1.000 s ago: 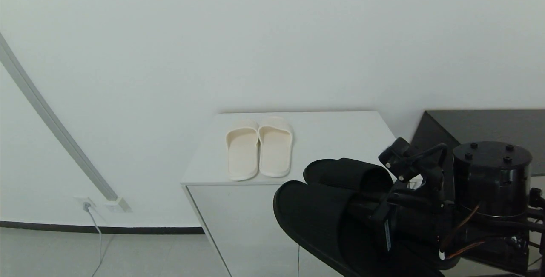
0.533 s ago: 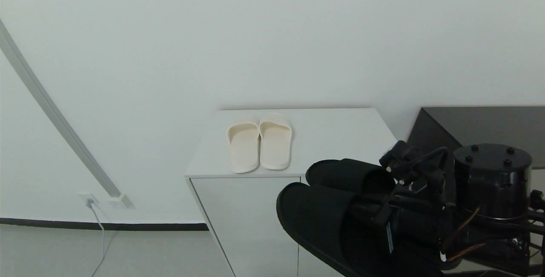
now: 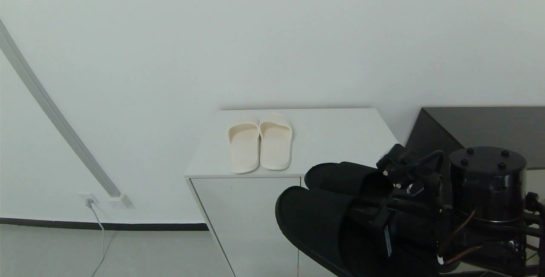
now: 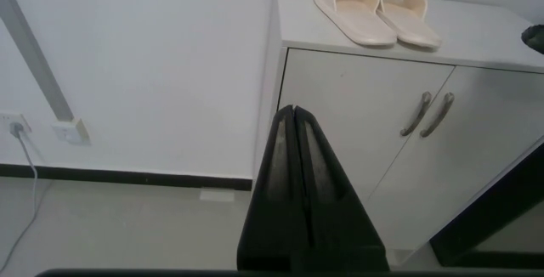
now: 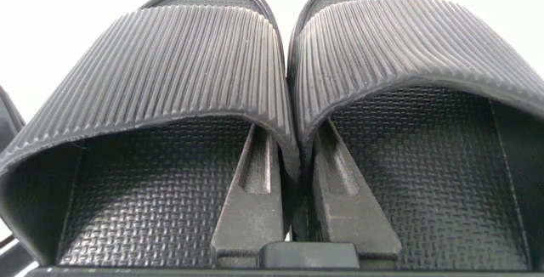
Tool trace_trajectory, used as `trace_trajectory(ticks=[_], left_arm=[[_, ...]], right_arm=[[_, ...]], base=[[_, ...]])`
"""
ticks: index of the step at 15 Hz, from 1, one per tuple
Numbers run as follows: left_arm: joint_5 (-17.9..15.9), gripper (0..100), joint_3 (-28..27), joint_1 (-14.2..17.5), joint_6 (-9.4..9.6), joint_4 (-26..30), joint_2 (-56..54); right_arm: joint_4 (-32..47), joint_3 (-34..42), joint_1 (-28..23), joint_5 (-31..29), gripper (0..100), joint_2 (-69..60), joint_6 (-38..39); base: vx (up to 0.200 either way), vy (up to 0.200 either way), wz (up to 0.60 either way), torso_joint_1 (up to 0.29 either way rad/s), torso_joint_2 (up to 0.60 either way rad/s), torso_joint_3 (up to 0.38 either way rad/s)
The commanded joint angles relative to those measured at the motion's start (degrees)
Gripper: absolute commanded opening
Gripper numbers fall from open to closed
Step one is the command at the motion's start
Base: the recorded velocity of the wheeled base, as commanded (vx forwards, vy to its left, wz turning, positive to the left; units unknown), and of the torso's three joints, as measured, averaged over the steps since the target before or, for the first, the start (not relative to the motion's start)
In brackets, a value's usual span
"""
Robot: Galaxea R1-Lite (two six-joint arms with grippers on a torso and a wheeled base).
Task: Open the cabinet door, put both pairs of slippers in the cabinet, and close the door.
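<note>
We see the right gripper (image 5: 293,154) clamped on the black slippers (image 3: 328,213). 1 finger sits inside each slipper, and the 2 inner side walls are pinched together between them. The pair is held in the air, side by side, toes pointing away from the arm, in front of the cabinet (image 3: 336,136) toward its right side. The black pair overlaps the cabinet's front top edge in the head view, and we cannot tell whether it touches.

The cream slippers (image 3: 245,147) lie at about 11 o'clock from the black pair. They lie flat on the cabinet top, the 2 touching each other, near the front edge and left of the middle.

Both cabinet doors (image 4: 357,115) are closed, and their 2 metal handles (image 4: 414,113) stand close together at the seam.

The left gripper (image 4: 294,111) has its 2 fingers pressed flat together with nothing between them. It hangs low before the cabinet's left door, well apart from it.

At 8 o'clock from the cabinet, a wall socket (image 3: 88,201) has a cable (image 3: 101,234) running down to the floor. At 3 o'clock stands a dark table (image 3: 489,126).
</note>
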Motion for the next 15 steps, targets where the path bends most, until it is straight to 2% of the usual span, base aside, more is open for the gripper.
trace_trajectory(ticks=[1, 8, 12, 13, 14, 15], left_arm=[[0.0, 0, 0.0, 0.0, -0.01, 0.0, 0.1], [0.1, 0, 0.0, 0.0, 0.51, 0.0, 0.1], [0.0, 0, 0.0, 0.0, 0.6, 0.0, 0.1], [-0.3, 0, 0.0, 0.0, 1.13, 0.2, 0.1], [-0.3, 100, -0.1, 0.0, 1.13, 0.2, 0.1], [-0.3, 100, -0.1, -0.1, 1.13, 0.2, 0.3]], right_arm=[[-0.1, 0.5, 0.4, 0.0, 0, 0.4, -0.2], [-0.2, 0.6, 0.5, 0.0, 0, 0.4, -0.3], [-0.5, 1.2, 1.2, -0.1, 0, 0.0, -0.3], [-0.6, 1.2, 1.4, -0.2, 0, 0.0, -0.3], [-0.6, 1.6, 1.9, -0.3, 0, 0.0, -0.3], [-0.6, 1.6, 2.1, -0.3, 0, 0.1, -0.3]], base=[[0.0, 0.0, 0.0, 0.0, 0.0, 0.0], [0.0, 0.0, 0.0, -0.142, 0.32, 0.173], [0.0, 0.0, 0.0, -0.204, 0.47, 0.264], [0.0, 0.0, 0.0, -0.237, 0.56, 0.315], [0.0, 0.0, 0.0, -0.232, 0.55, 0.31], [0.0, 0.0, 0.0, -0.232, 0.54, 0.32]])
